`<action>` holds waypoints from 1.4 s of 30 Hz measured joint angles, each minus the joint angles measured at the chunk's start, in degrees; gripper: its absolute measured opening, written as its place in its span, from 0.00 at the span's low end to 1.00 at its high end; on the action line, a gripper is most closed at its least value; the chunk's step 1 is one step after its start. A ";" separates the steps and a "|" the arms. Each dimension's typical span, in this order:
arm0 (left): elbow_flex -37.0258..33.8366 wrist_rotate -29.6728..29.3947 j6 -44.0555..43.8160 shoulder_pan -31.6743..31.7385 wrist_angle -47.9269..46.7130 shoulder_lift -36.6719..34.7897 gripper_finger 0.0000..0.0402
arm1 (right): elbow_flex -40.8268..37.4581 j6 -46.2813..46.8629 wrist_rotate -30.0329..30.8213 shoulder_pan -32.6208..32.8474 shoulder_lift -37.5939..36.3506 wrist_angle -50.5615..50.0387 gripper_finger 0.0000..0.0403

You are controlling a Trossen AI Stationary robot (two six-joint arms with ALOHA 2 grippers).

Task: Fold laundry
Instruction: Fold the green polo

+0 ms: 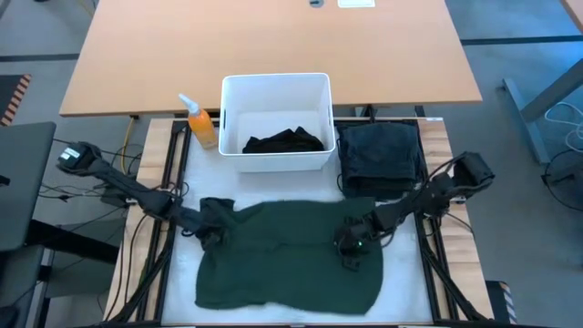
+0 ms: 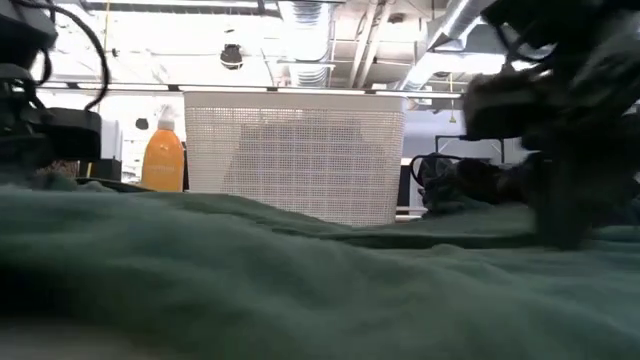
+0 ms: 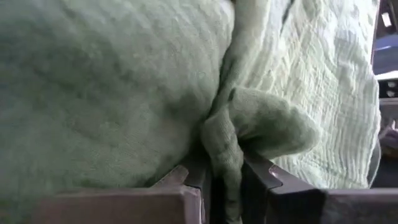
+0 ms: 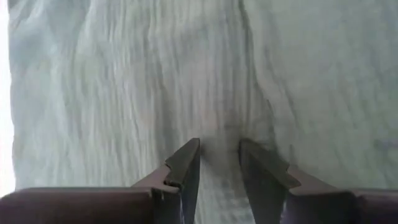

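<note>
Sprawling rumpled dark green shirt [image 1: 287, 255]

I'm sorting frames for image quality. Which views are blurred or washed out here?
Low view: green garment in the foreground is out of focus and ceiling lights glare behind the white bin. Left wrist view: cloth is too close, soft. Right wrist view: fabric looks pale, overexposed at one edge. High view: evenly lit, sharp.

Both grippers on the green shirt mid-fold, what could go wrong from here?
1. The left gripper pinches only a thin ridge of the green shirt; a pull could slip it free.
2. The right gripper stands open with flat cloth between its fingers, holding nothing, so a lift now would be one-sided and skew the fold.
3. The folded dark garment lies close behind the right arm and might get dragged.
</note>
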 joint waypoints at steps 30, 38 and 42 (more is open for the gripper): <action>25.36 0.23 22.67 0.82 -40.77 -7.61 0.11 | 9.56 -3.46 14.73 2.15 -8.89 -18.11 0.28; 32.39 -13.72 30.37 1.04 -52.82 -7.27 0.11 | 9.56 -3.50 14.34 1.82 -5.31 -17.25 0.28; 29.94 -13.68 37.43 1.39 -52.30 -3.55 0.11 | 9.54 -3.49 14.50 1.80 -3.73 -14.94 0.28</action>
